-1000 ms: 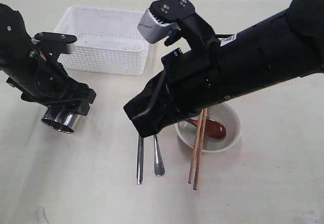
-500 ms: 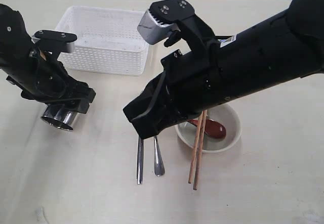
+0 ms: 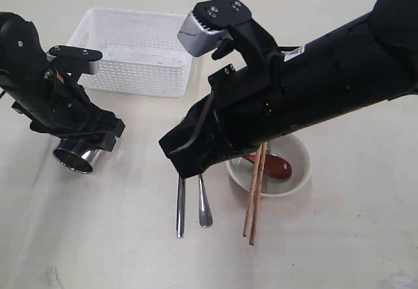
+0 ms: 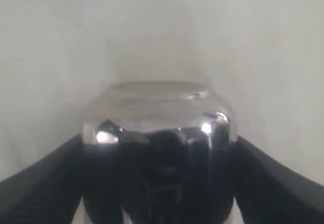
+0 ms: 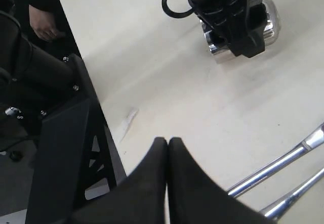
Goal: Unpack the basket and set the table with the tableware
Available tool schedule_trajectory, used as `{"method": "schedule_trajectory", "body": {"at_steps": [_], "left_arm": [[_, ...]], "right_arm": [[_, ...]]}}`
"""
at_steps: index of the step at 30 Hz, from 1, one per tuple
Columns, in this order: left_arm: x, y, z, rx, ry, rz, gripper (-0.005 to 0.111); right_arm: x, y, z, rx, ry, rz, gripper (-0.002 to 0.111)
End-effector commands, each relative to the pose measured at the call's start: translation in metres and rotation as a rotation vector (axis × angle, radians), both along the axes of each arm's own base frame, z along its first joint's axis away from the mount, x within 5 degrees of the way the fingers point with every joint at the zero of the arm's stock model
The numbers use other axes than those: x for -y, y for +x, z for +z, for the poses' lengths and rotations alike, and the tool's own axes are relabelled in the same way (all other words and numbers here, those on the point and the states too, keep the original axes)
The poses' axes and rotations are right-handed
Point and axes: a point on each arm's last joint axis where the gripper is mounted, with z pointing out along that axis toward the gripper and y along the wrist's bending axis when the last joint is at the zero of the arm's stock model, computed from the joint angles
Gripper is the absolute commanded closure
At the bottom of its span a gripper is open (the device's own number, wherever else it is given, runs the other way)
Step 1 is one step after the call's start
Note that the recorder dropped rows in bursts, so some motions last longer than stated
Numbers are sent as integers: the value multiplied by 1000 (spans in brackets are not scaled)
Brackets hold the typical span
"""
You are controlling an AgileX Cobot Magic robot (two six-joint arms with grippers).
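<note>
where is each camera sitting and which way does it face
Exterior: above the table, looking down at basket, bowl; both arms show.
Left wrist: on the left arm, facing the steel cup gripped between its fingers.
Right wrist: on the right arm, looking past the shut right end effector at cutlery.
Shared: all three see the cup.

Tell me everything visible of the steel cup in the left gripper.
The shiny steel cup is a round, mirror-polished tumbler reflecting the dark arm. It is tipped on its side, open mouth toward the exterior view's lower left, over the left of the pale cream table, nearer the camera than the white perforated basket. The left gripper clamps it, one black finger against each side. Whether it touches the tabletop cannot be told.
</note>
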Motion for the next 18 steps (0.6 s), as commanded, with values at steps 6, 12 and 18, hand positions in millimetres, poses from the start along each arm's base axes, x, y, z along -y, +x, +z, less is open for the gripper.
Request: {"method": "schedule_trajectory", "body": {"at_steps": [6, 12, 18], "left_arm": [[1, -1, -2, -4, 5, -3, 41], [-2, -2, -2, -19, 42, -39, 15], [-4, -7, -2, -76, 54, -32, 17]], "right_arm": [[1, -1, 0, 2, -6, 5, 109], [1, -1, 0, -5, -6, 2, 109], [1, -1, 0, -8, -6, 4, 109]]}}
